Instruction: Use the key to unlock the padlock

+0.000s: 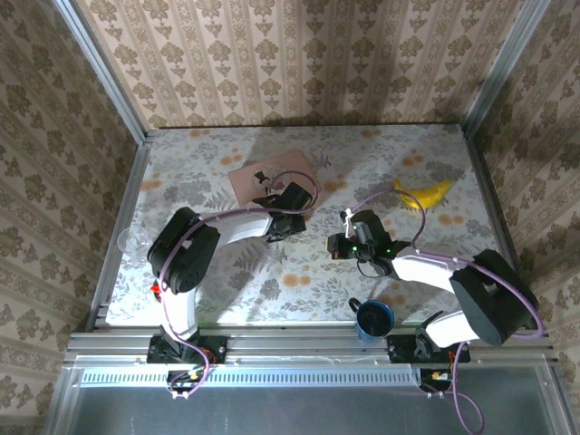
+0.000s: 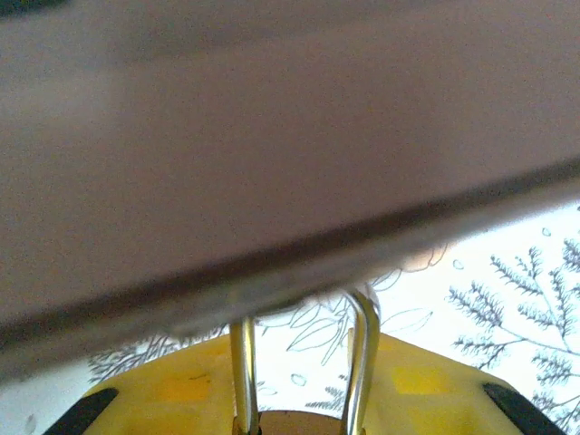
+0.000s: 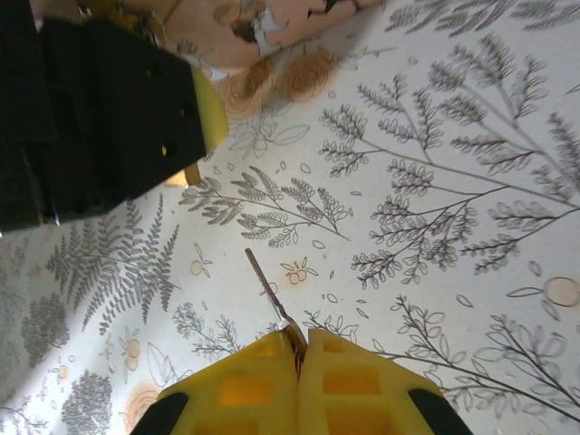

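Left claw clamps the padlock, right claw pinches the key.

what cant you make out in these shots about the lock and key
- padlock body: left wrist view, mostly cut off by the bottom edge; its shackle stands between the left gripper fingers.
- key head: right wrist view, buried in the shut right gripper.
- keyhole: right wrist view, behind the left gripper's black housing.
- pink box: left wrist view, blurred, too close.
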Controlling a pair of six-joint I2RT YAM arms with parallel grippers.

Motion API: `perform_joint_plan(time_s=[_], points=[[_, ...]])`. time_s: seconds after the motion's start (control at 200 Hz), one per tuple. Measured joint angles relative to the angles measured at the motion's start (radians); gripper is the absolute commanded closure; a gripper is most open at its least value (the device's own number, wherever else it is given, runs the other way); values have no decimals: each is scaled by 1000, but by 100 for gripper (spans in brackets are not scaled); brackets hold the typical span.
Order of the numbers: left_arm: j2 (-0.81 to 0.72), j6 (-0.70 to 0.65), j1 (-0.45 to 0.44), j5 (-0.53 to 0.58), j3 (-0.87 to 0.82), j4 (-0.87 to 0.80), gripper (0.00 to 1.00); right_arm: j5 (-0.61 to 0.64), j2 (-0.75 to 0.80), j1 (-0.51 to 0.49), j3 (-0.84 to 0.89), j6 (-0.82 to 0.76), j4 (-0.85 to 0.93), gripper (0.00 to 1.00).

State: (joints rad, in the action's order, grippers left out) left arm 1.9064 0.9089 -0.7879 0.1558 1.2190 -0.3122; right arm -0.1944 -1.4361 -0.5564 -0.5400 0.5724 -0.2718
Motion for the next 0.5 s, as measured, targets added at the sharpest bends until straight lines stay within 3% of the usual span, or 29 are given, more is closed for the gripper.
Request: perform_joint_plan(time_s=[0.5], points=[[37, 79, 31, -63, 21, 116, 100, 53, -228, -45, 4, 13, -262, 100]])
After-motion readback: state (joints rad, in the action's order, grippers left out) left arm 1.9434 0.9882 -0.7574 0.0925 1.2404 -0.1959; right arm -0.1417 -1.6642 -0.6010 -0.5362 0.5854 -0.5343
